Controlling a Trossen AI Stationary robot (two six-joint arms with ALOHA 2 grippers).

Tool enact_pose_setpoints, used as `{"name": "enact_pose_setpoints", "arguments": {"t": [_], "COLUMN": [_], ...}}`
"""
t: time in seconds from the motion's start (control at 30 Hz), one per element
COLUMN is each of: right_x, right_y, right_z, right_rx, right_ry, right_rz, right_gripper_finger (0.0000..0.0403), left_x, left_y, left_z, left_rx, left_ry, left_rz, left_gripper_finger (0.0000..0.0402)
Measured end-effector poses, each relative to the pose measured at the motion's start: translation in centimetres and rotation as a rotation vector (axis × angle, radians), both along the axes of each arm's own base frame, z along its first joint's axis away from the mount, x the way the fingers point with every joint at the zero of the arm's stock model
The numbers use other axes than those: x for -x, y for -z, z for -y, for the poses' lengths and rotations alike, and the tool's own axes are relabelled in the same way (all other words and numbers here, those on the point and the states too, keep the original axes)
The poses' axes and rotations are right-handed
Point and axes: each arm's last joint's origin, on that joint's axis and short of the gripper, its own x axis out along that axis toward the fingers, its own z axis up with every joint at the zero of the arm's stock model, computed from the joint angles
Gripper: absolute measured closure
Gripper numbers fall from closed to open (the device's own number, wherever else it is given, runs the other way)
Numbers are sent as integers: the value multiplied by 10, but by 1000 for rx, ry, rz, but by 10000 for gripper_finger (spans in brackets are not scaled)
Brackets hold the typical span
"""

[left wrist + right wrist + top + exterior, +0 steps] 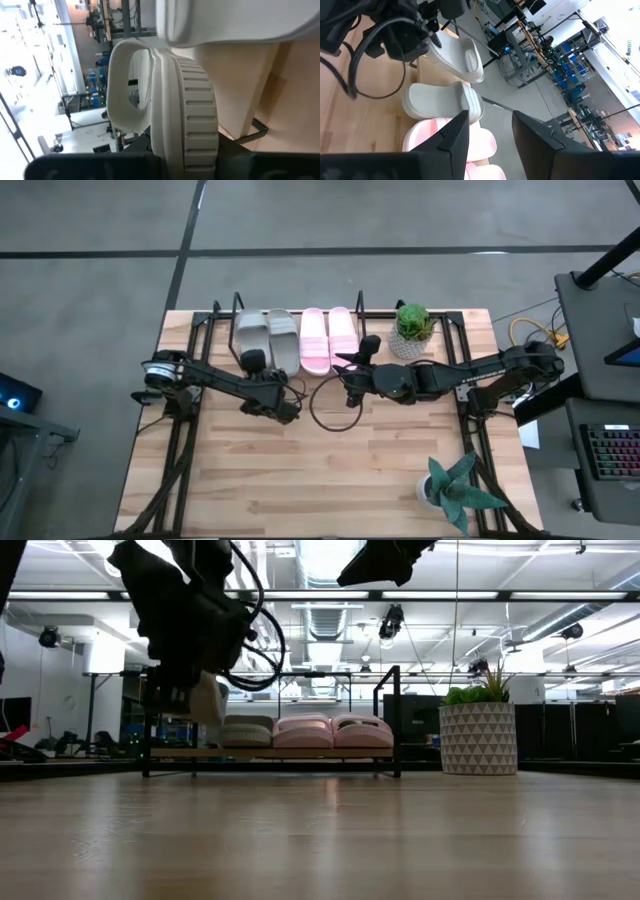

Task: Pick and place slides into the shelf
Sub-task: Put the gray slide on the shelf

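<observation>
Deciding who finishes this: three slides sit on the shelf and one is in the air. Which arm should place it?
Left. The left gripper already holds the last grey-green slide above the shelf's free end; the right gripper is open and empty.

A grey concrete floor (90,270), crossed by dark seam lines, is seen around the wooden tabletop (330,470). A dark desk (600,330) with a keyboard (612,460) is placed at one side, with yellow cables (530,332) beside it. Two potted plants are set on the tabletop: one in a patterned white pot (478,738), another spiky-leaved (455,490). An open ceiling with ducts (330,620) and bright lights is shown above metal racks (570,55)
</observation>
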Motion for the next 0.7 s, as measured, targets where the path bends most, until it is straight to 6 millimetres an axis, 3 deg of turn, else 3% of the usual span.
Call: {"name": "enact_pose_setpoints", "arguments": {"t": [0.5, 0.7], "right_x": [0, 0], "right_y": [1, 1], "right_z": [0, 0], "right_rx": [0, 0], "right_ry": [0, 0], "right_rz": [-3, -3], "right_gripper_finger": [266, 264], "left_x": [16, 19], "left_y": [27, 31], "left_z": [-5, 0], "left_rx": [-19, -85], "left_ry": [45, 111], "left_rz": [-104, -71], "left_gripper_finger": [374, 374]}}
